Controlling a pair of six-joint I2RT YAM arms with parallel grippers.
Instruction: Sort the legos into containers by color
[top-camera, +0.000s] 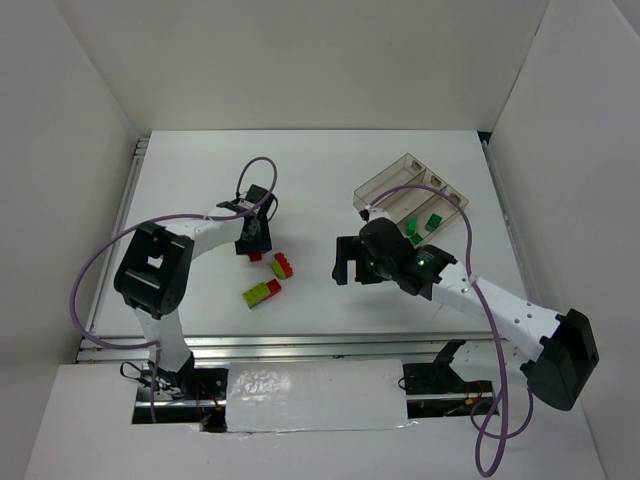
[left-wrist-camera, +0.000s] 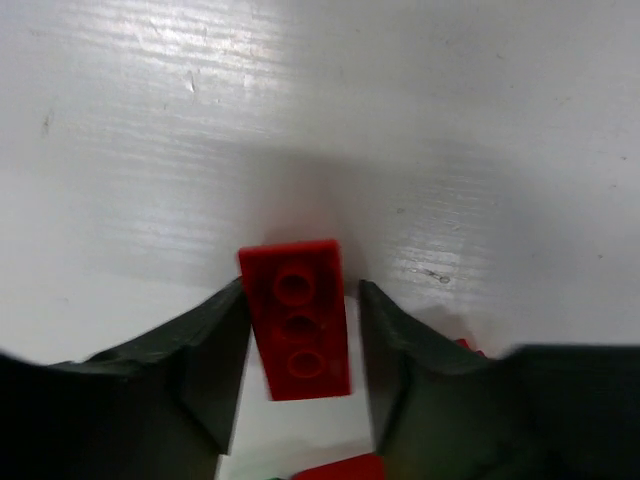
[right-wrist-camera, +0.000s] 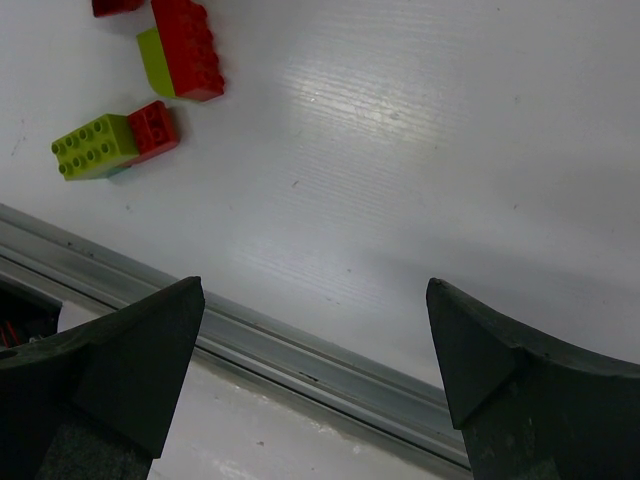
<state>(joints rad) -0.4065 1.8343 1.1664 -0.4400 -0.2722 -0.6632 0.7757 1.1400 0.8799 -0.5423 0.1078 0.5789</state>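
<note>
**A robotics lab test cell**

Two white-and-black robot arms (top-camera: 200, 232) are bolted at the near edge of a plain white table (top-camera: 320, 170), boxed in by bare white panels (top-camera: 300, 60). An aluminium rail (top-camera: 300, 345) runs along that edge, and purple cables (top-camera: 85, 280) loop loose from the arms. The props are toy legos (top-camera: 262, 292) and clear containers (top-camera: 398, 170).

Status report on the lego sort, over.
Left gripper open, straddling red brick. Right gripper open, empty. Green legos already in containers. Nothing in the way.
</note>
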